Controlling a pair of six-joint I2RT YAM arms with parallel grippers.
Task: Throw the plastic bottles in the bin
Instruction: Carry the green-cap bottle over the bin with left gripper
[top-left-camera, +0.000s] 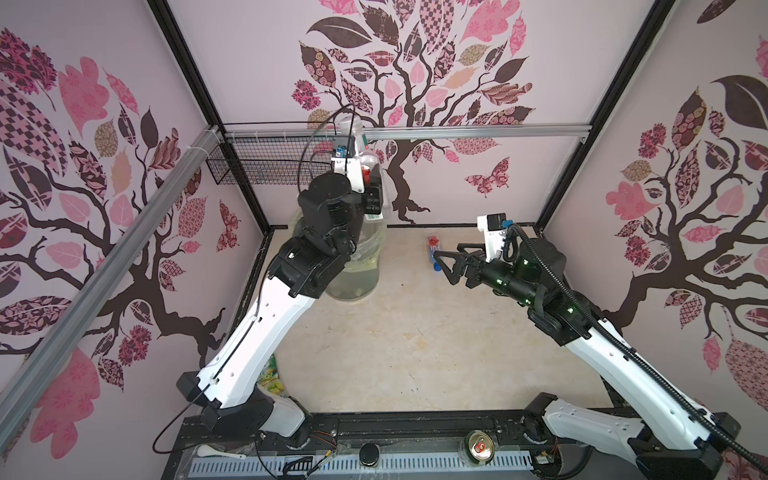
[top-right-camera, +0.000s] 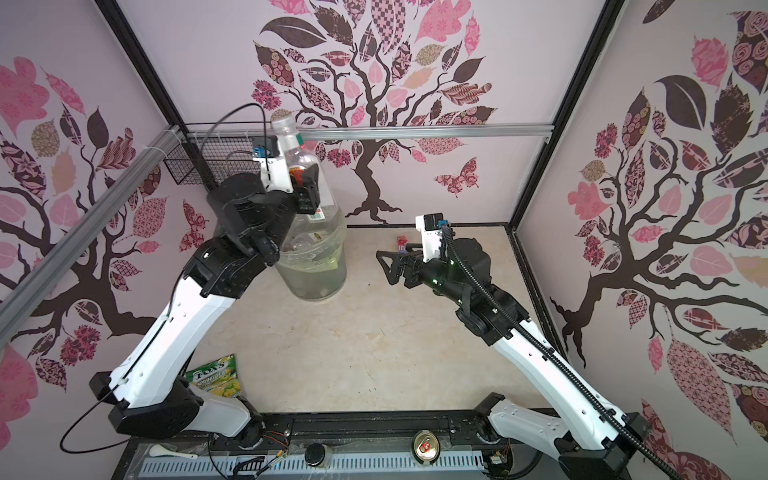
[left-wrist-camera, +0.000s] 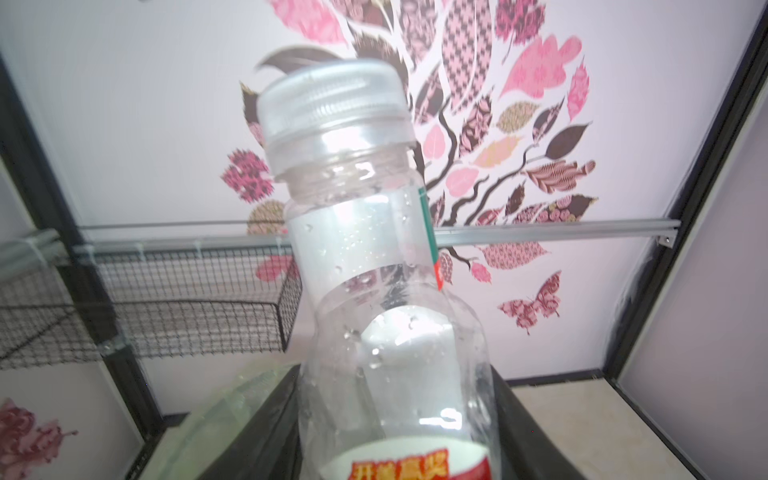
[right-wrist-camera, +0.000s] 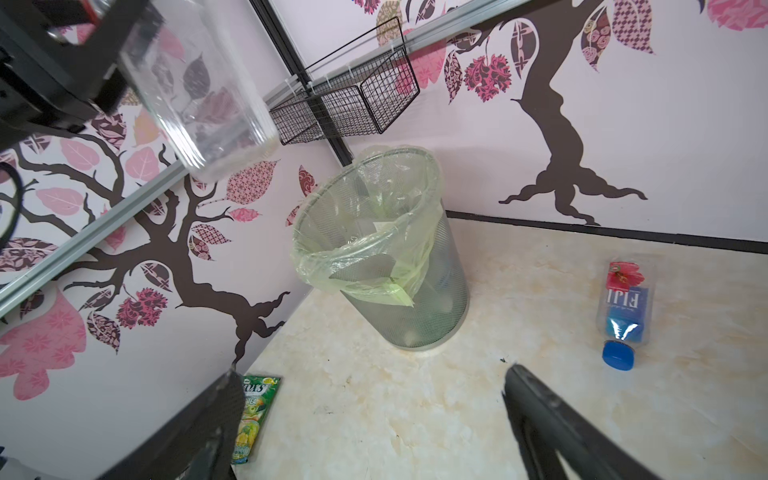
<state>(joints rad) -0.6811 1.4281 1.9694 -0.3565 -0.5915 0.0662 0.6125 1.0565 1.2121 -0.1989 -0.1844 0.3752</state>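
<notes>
1. The pale marbled tabletop (top-right-camera: 374, 353) is boxed in by pinkish walls (top-left-camera: 257, 62) with tree decals (a black wire basket (right-wrist-camera: 349, 108) hangs in the back-left corner).
2. The bin (top-right-camera: 320, 278) stands on the tabletop near that corner.
3. The left gripper (top-right-camera: 307, 190) clamps a clear bottle (top-right-camera: 291, 143), cap up, above the bin.
4. The right gripper (top-right-camera: 387, 268) gapes wide and holds nothing, beside a blue-labelled bottle (right-wrist-camera: 623, 307) lying on the tabletop.

Blue-label bottle (right-wrist-camera: 625, 301): FIJI; green packet (top-right-camera: 214, 374): FOX'S SPRINGTEA.

Pale walls (top-left-camera: 249, 62) bore pink-and-brown tree decals (top-left-camera: 401, 183); a wire basket (top-left-camera: 257, 166) hung above the beige marbled floor (top-left-camera: 415, 332).
</notes>
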